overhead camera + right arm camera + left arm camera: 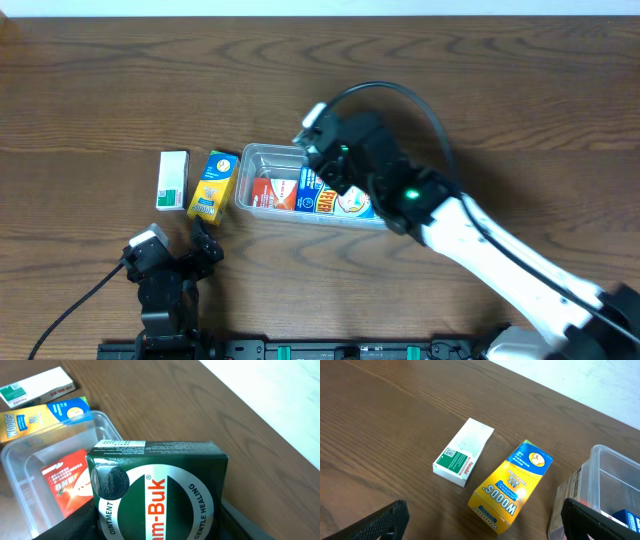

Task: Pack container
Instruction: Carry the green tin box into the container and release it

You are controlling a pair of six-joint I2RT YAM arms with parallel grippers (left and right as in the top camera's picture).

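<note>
The clear container [262, 152] lies at the table's middle and holds a red box [274, 192] and a blue box [308, 183]. My right gripper [335, 160] hovers over its far right part, shut on a dark green Zam-Buk box [157, 490] that fills the right wrist view above the container [20, 467] and the red box [67, 482]. My left gripper [205, 240] is open and empty near the front edge. A yellow Woods box [512, 486] lies just ahead of its fingers [482, 525], with the container's end [615, 472] at right.
The yellow Woods box [213, 184] lies just left of the container. A white and green box [172, 180] lies left of that and also shows in the left wrist view [464, 451]. The right arm [500, 250] crosses the table's right front.
</note>
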